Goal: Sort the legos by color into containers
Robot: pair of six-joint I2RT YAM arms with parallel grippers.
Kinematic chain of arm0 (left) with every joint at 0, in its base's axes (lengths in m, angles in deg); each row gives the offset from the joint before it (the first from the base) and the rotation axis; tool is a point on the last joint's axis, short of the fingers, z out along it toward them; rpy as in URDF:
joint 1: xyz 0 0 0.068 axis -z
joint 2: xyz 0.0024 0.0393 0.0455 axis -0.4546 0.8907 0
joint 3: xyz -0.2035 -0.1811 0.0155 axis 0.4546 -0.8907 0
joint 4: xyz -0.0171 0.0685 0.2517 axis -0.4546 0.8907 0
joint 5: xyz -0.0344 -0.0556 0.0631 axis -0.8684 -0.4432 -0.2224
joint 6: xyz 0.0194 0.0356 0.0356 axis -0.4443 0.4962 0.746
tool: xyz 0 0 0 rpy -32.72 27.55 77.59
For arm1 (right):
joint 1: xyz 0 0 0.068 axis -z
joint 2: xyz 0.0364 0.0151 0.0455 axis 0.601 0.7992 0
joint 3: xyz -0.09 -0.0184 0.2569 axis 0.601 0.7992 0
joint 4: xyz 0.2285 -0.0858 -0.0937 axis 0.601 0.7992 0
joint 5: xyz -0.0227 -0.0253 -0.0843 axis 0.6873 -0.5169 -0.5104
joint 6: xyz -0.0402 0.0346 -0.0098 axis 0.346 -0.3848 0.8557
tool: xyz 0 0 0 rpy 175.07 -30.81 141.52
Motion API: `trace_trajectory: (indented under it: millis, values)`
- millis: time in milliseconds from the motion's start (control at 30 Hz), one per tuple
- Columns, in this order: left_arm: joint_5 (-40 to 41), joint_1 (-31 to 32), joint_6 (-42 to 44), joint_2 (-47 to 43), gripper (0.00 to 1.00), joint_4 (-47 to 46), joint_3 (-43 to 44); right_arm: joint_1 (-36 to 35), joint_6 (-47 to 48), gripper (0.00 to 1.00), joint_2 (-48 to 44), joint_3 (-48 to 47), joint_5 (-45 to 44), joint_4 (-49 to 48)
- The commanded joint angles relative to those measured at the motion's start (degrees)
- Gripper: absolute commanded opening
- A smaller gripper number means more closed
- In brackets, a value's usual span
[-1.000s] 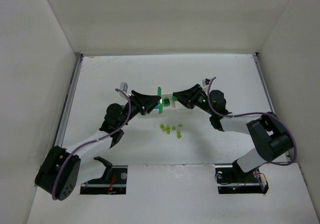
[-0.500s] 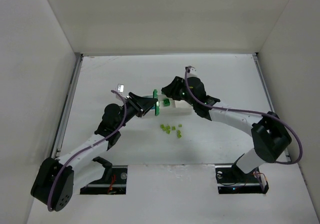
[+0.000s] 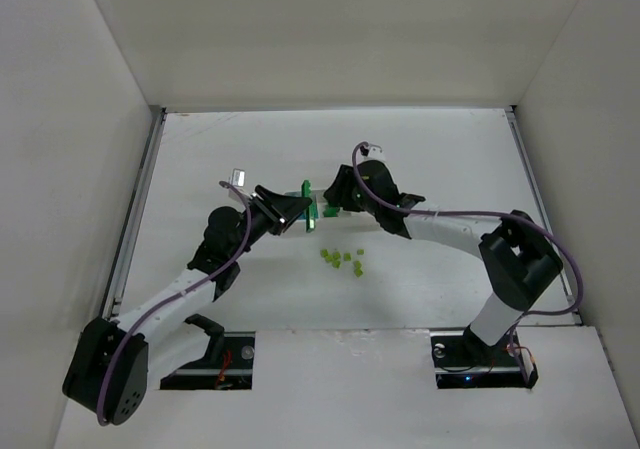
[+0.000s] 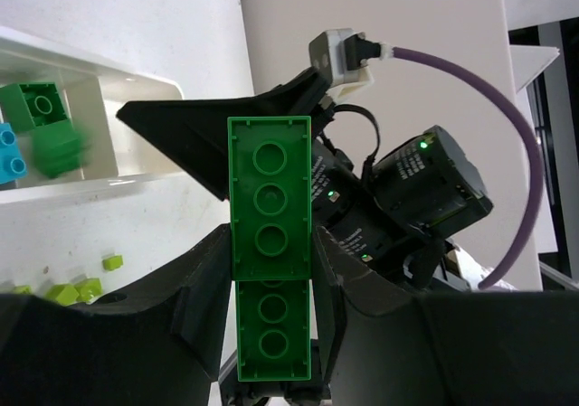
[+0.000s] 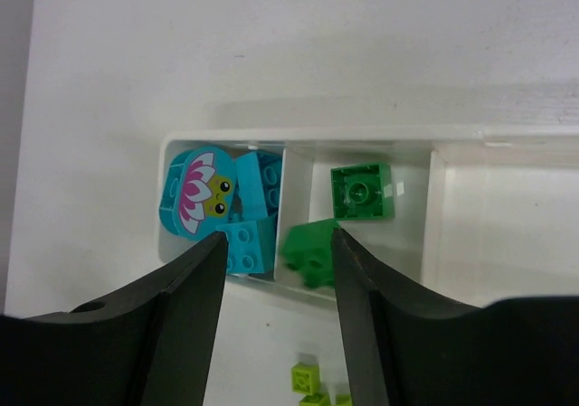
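- Enclosure: plain white walls (image 3: 70, 119) are closing in the table (image 3: 200, 159) on the left, far and right sides. Wide bare matte surface is showing to the left of the left arm and beyond both grippers.
- Left gripper (image 4: 271, 279): black fingers are clamping the sides of the long green brick (image 4: 270, 216) at its lower half. It is a glossy rectangular plastic brick with a single row of round underside tubes facing the wrist camera. It is hanging in the air above the tray, near the right gripper.
- Tray (image 5: 298, 140): a shallow white plastic tray with thin walls and rounded corners, lying at mid-table under both grippers.
- Left compartment: cyan bricks (image 5: 253, 189) are crowding beside a round cyan piece (image 5: 199, 189) printed with a pink flower face.
- Middle compartment: a square green brick (image 5: 362, 192) is lying hollow underside up. A second green brick (image 5: 308, 246) is showing blurred at the near wall.
- Right gripper (image 5: 277, 240): the fingers are standing spread apart above the tray's near wall, gripping nothing.
- Yellow-green pieces (image 3: 342, 259): tiny cubes are lying scattered on the table just in front of the tray, in the open space between the two arms.
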Motion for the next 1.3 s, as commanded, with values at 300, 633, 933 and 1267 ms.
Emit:
trace_trajectory:
  millis: [300, 633, 933, 1267]
  values:
    - [1.02, 0.11, 0.33, 1.14, 0.17, -2.38, 4.78, -0.36, -2.06, 0.63, -13.91, 6.51, 3.05, -6.34]
    - [2.16, 0.01, -6.78, 3.60, 0.17, -7.99, 4.78, -0.18, -14.09, 0.82, -32.31, 26.22, 20.18, -29.01]
    - [2.60, 2.21, -14.08, 4.83, 0.17, -17.32, 2.85, -0.79, -23.86, 0.85, -25.19, 25.08, 26.62, -41.86]
    - [2.86, 4.15, -14.08, 6.15, 0.17, -18.37, 1.97, -1.41, -25.27, 0.82, -23.79, 23.85, 27.85, -42.48]
